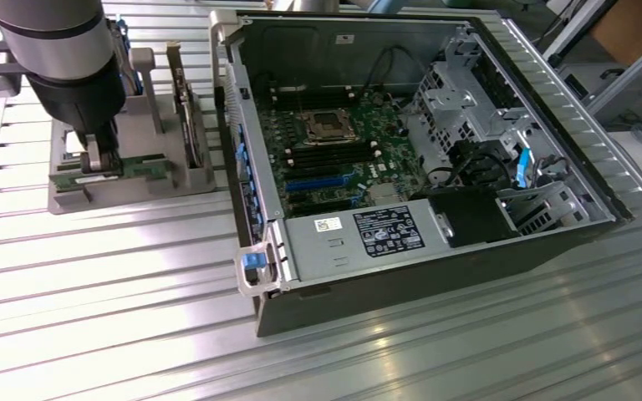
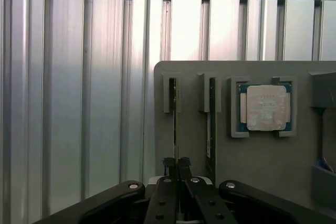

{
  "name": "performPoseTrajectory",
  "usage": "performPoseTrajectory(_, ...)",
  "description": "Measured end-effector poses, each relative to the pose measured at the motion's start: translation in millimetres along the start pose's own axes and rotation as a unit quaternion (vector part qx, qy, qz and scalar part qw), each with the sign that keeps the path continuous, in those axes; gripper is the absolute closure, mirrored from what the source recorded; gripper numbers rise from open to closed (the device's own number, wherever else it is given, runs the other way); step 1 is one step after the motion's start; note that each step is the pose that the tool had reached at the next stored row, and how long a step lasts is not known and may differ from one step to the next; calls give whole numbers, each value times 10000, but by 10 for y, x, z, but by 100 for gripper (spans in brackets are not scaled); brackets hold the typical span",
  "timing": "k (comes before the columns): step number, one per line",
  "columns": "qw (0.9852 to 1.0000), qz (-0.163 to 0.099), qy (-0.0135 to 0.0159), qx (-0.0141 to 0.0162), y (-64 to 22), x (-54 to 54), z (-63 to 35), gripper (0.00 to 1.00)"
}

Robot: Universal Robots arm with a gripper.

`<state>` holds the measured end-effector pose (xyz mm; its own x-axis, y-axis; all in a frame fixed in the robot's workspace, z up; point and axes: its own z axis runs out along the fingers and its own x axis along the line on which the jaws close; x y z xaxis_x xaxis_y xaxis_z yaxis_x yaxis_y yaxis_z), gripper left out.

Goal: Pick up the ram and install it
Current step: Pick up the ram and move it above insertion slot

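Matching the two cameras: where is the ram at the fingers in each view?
Exterior view: the ram stands in the grey holder, at the exterior view's left.
Wrist view: the ram, edge-on, between the fingers, in the slot farther from the processor chip.
Shared landmark: the grey holder.

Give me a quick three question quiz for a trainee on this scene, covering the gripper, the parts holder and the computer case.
1. True or false: the gripper is shut on the ram, which stands in a slot of the grey holder.
2. What sits in the holder's square recess? A) a processor chip B) a fan C) a screwdriver
3. Fill in: in the exterior view, the open computer case lies on the exterior view's ___ of the holder.

Key: 1 true; 2 A; 3 right.
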<state>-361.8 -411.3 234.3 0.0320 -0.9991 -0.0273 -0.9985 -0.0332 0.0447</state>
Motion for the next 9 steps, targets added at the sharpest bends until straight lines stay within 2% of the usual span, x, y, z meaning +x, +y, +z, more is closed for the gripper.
performPoseTrajectory(5,10000,-1,-12,1,2,-1,-45,88)
performPoseTrajectory(9,10000,-1,-33,1,4,-1,-95,88)
